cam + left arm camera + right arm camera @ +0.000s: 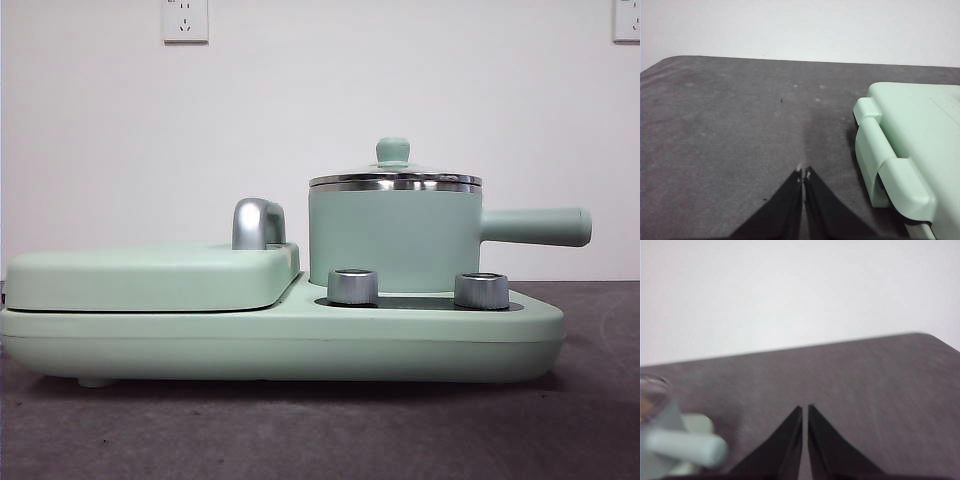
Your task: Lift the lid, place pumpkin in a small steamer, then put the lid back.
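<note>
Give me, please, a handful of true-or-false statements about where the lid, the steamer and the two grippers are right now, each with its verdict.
1. The lid sits on the small steamer. True.
2. The steamer's side handle points toward the griddle cover. False: it points away from the cover, to the other side.
3. The left gripper is shut and holds nothing. True.
4. The right gripper grips the lid's knob. False: its jaws are shut over bare table, and nothing touches the knob.
5. Two chrome knobs stand on the appliance base in front of the steamer. True.
</note>
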Controlling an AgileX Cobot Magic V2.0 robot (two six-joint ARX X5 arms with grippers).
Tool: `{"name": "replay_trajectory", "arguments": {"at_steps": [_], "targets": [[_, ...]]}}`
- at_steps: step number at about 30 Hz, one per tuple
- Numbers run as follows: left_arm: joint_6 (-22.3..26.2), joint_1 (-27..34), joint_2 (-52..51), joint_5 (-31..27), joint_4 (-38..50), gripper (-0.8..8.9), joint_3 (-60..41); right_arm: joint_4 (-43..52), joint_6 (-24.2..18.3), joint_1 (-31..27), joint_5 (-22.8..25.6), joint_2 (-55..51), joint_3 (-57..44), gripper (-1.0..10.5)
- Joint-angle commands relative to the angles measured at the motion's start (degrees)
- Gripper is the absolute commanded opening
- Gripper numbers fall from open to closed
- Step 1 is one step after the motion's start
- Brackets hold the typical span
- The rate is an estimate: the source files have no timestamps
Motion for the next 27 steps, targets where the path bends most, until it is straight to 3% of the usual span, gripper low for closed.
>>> {"name": "replay_trajectory", "arguments": {"at_steps": [1,6,11,19,27], "targets": [[0.4,0.1,-0.1,0.0,0.6,0.09,-1.1,0.3,-2.2,0.1,1.4,-2.3,-3.0,0.2],[0.4,0.1,-0.1,0.0,0.6,0.09,-1.1,0.5,-6.4,0.1,-1.7,-6.4,-9.3,0.2],[0.4,0.1,-0.1,0.0,0.6,0.09,-1.1,0.3,-6.6,0.2,-3.8,-8.6,-13.2,0.2],[0.4,0.1,-0.1,0.0,0.6,0.09,-1.1,-3.7,-10.9,3.3,-3.8,-8.6,-13.2,0.2],[0.4,0.1,-0.1,0.0,0.6,0.09,-1.1,-3.0,-11.1,3.5,-3.7,-8.6,-13.2,0.2]]}}
